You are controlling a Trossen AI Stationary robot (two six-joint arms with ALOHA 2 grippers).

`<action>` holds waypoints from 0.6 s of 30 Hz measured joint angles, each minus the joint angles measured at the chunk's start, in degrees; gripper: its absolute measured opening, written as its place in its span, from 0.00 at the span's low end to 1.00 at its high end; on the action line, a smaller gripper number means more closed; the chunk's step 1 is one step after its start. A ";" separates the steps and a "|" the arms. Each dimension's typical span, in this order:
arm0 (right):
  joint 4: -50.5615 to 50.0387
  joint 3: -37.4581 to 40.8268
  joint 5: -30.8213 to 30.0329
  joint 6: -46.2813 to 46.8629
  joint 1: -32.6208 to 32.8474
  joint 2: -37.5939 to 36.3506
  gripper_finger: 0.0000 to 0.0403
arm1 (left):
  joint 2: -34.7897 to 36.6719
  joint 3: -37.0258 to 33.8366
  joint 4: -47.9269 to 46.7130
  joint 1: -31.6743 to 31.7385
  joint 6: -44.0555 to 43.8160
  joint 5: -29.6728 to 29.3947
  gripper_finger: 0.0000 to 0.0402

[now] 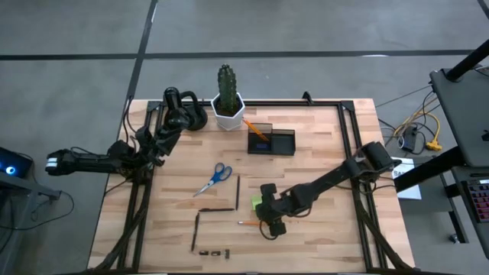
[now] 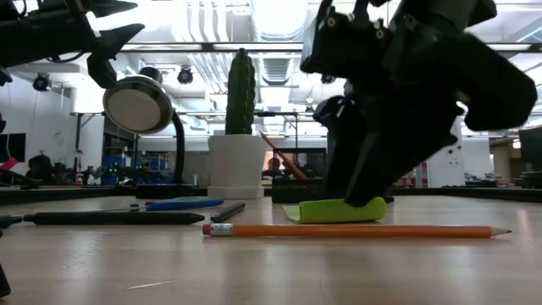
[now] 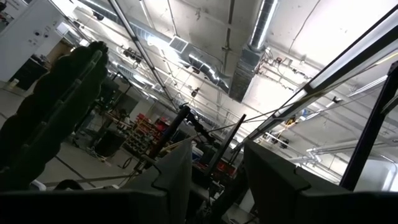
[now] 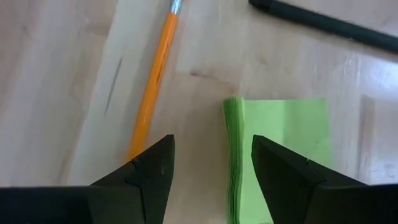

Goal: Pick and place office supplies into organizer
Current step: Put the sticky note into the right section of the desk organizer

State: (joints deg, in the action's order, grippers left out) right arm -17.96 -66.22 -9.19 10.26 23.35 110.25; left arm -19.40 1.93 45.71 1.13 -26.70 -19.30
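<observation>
Two arms: right one working low over the tabletop (image 1: 321, 145), left one parked at the tabletop's 9 o'clock edge.
Right claw (image 1: 269, 216): down at the tabletop's 6 o'clock area, fingers (image 4: 152, 171) spread apart, straddling one edge of the sticky-note pad (image 4: 280, 155) without closing on it.
Sticky-note pad: lime green, flat on the wood, partly under the right claw in the overhead view.
Orange pencil (image 1: 248, 224): lying just beside the pad, at the claw's 8 o'clock, apart from both fingers.
Left claw (image 1: 53, 163): off the tabletop's edge, aimed up toward the ceiling; its fingers are partly open.
Organizer (image 1: 271, 140): dark box at the tabletop's 12 o'clock area, an orange pencil leaning in one compartment.
Scissors (image 1: 215, 179): blue-handled, at the organizer's 8 o'clock, well apart from it.
Pens (image 1: 238, 191): dark, scattered between the scissors and the 6 o'clock edge.
Clips (image 1: 215, 251): tiny, black, near the 6 o'clock edge.
Cactus pot (image 1: 228, 111): white, at the organizer's 10 o'clock.
</observation>
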 joint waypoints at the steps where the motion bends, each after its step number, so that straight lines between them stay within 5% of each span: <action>1: 0.15 0.00 0.00 0.00 0.00 0.37 0.50 | 0.02 0.00 0.02 0.00 -0.02 -0.04 0.32; 18: -0.21 0.00 -3.48 -1.83 -1.35 1.08 0.50 | -0.07 0.00 0.02 0.00 -0.02 -0.06 0.32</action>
State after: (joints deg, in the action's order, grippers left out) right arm -18.17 -66.22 -12.67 8.43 22.01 111.33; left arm -19.46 1.93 45.74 1.13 -26.72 -19.35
